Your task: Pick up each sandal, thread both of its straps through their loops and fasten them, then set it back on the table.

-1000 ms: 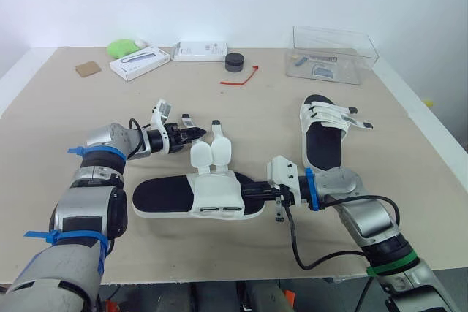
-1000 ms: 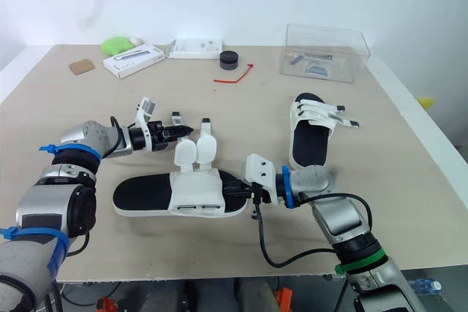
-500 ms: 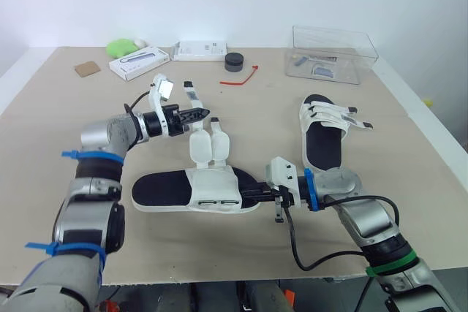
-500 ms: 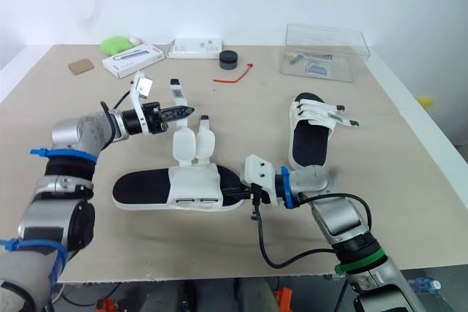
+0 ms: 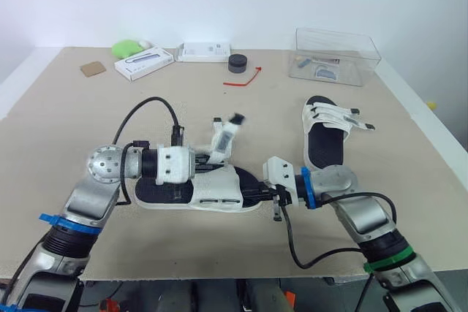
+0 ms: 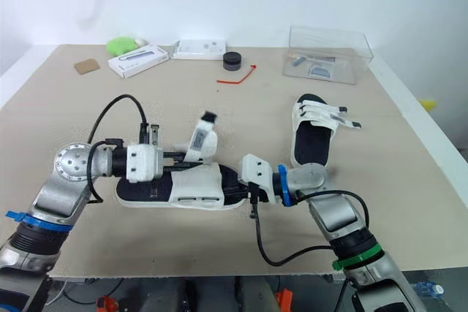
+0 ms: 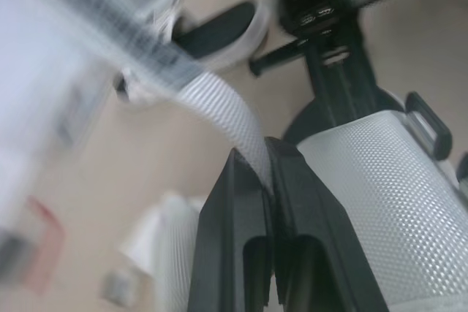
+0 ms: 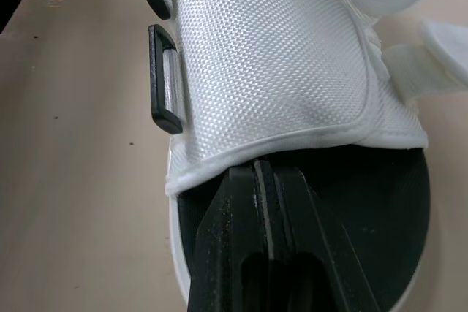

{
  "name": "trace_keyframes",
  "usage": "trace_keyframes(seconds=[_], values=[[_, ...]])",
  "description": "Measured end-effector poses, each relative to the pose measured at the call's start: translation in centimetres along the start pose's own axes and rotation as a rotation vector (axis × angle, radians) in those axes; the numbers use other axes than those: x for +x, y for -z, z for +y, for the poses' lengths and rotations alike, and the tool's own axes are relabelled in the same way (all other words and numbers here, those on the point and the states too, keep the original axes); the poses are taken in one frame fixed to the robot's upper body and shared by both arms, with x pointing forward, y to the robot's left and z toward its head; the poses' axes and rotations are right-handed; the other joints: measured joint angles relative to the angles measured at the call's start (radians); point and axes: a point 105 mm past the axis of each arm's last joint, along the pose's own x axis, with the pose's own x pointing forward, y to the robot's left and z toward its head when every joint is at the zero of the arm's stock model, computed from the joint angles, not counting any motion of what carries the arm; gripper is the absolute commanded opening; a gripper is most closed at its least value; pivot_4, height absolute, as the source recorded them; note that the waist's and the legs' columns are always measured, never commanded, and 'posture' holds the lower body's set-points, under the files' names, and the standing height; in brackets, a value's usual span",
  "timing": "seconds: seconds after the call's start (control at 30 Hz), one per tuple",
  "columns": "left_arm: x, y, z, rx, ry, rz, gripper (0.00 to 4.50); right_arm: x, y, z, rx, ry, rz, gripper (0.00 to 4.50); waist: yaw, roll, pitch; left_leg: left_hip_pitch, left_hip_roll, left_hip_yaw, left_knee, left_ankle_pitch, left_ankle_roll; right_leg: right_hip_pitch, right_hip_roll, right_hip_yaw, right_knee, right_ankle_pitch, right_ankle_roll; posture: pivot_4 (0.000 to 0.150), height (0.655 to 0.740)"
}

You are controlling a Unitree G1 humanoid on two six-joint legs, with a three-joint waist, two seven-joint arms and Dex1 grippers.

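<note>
A black-soled sandal [image 5: 157, 189] with a white upper lies near the table's front edge. My left gripper [image 5: 207, 164] reaches low over its heel end and is shut on a white strap [image 7: 221, 109]. That strap [image 5: 224, 137] stands up from the upper's far side. My right gripper [image 5: 257, 193] is shut on the toe end of the sole, just under the upper's edge [image 8: 270, 144]. Two black loops [image 8: 162, 71] show on the upper's near side. A second sandal [image 5: 325, 137] lies to the right with its straps lying across its upper.
At the back stand a clear plastic box [image 5: 336, 49], a black round cap [image 5: 236, 62], a red tie [image 5: 244, 79], two white boxes [image 5: 143, 62] [image 5: 204, 51], a green object [image 5: 125, 48] and a brown card [image 5: 91, 69]. Bare table lies between the two sandals.
My left arm has swung round from behind the sandal to lie low over its heel end, and its gripper has shut on a strap and raised it. The right gripper has kept its hold.
</note>
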Motion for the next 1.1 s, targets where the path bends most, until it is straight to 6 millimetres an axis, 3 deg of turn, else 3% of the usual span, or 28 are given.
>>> trace_keyframes(seconds=[0.2, 0.5, 0.6, 0.67, 0.77, 0.9, 1.0, 1.1], values=[[-0.5, 0.8, 0.5, 0.309, -0.004, 0.012, 0.13, 0.3, 0.0, -0.1, -0.008, -0.005, 0.001, 0.0, -0.002, 0.0, 0.0, 0.0, 0.0, 0.001, 0.0, 0.001, 0.002, 0.0, 0.0, 0.0, 0.0, 0.003, 0.002, 0.15, 0.74], [-0.7, 1.2, 0.8, 0.183, -0.025, 0.012, 0.13, 0.3, 0.0, -0.1, -0.015, -0.018, -0.002, 0.0, -0.002, 0.0, 0.0, 0.0, 0.001, 0.0, 0.0, 0.001, 0.002, 0.0, 0.001, 0.0, 0.0, 0.003, 0.001, 0.15, 0.74], [-1.3, 1.2, 0.2, 0.132, 0.01, 0.019, 0.95, 0.3, 0.0, -0.1, -0.017, -0.019, -0.004, 0.0, -0.003, 0.0, 0.0, 0.0, 0.001, 0.0, 0.0, 0.001, 0.002, 0.0, 0.001, -0.001, 0.0, 0.003, 0.001, 0.15, 0.74], [-1.5, 0.8, -0.3, 0.097, 0.031, 0.014, 1.92, 0.3, 0.0, -0.1, -0.017, -0.018, -0.004, 0.0, -0.003, 0.0, 0.0, 0.0, 0.002, 0.0, 0.0, 0.001, 0.002, 0.0, 0.001, -0.001, 0.0, 0.003, 0.001, 0.15, 0.74], [-1.7, 0.1, -0.6, 0.013, 0.051, 0.001, 2.95, 0.4, 0.0, -0.2, -0.017, -0.018, -0.004, 0.0, -0.004, 0.0, 0.0, 0.0, 0.002, 0.0, 0.0, 0.001, 0.002, -0.001, 0.002, -0.001, 0.0, 0.001, 0.004, 0.15, 0.74], [-2.9, -0.2, -1.5, -0.147, 0.101, 0.044, 2.95, 0.5, 0.0, -0.4, -0.02, -0.017, -0.004, 0.0, -0.006, 0.0, 0.0, 0.001, 0.004, 0.001, 0.0, 0.001, 0.002, -0.001, 0.002, -0.001, 0.0, -0.001, 0.005, 0.15, 0.74], [-5.5, 0.4, -3.3, -0.435, 0.143, 0.163, 2.95, 0.6, 0.1, -0.5, -0.02, -0.016, -0.003, 0.0, -0.009, 0.0, 0.0, 0.001, 0.005, 0.0, 0.0, 0.001, 0.002, -0.001, 0.004, -0.002, 0.001, -0.002, 0.003, 0.15, 0.74], [-7.2, 0.7, -3.9, -0.598, 0.127, 0.233, 2.95, 0.6, 0.0, -0.6, -0.024, -0.015, 0.0, 0.0, -0.008, 0.0, 0.0, 0.002, 0.006, 0.0, 0.0, 0.001, 0.002, -0.001, 0.004, -0.004, 0.002, -0.004, 0.0, 0.15, 0.74]])
